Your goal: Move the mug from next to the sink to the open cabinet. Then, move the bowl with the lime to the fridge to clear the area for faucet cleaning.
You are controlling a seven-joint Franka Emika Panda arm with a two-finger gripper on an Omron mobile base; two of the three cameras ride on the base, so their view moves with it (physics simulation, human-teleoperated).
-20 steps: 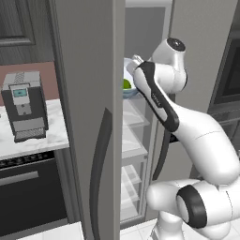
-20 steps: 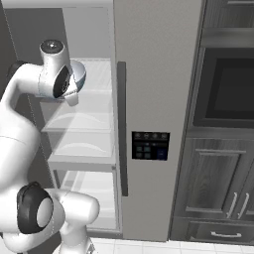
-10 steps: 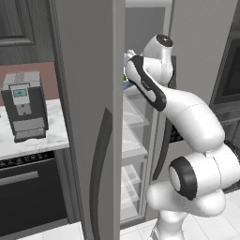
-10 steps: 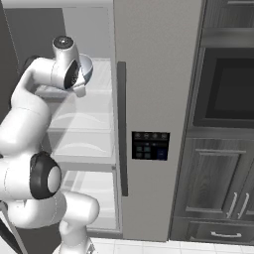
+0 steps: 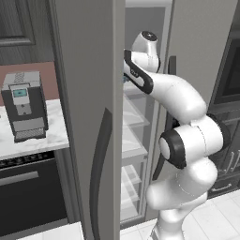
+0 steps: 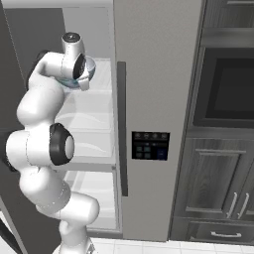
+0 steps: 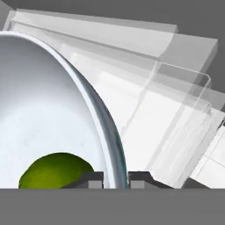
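1. Your fingers [image 7: 115, 180] are clamped on the rim of the bowl [image 7: 52, 114], one tip inside the wall and one outside. The bowl hangs from that single edge grip.
2. The lime [image 7: 56, 170] lies loose inside the bowl, low against the wall nearest the hand. In the right base view the bowl [image 6: 87, 69] is at the end of the arm, inside the open fridge [image 6: 158, 99] at upper-shelf height.
3. The hand view looks past the rim onto the clear glass shelves [image 7: 158, 114] of the fridge. You cannot tell from here whether the bowl's base is on a shelf yet or above one.
4. Main risk: a thin rim pinch on a wide bowl. I judge any quick wrist roll could twist the bowl in the grip or tip it enough for the lime to roll out.
5. Second risk: the fridge door [image 5: 89, 117] stands close beside the arm in the left base view, and the bowl is wide. A sideways swing could knock it against the door edge or a shelf front.
6. Against a second ago, the arm has reached further into the fridge. The bowl and lime, then visible beside the door edge in the left base view, are now hidden behind it.
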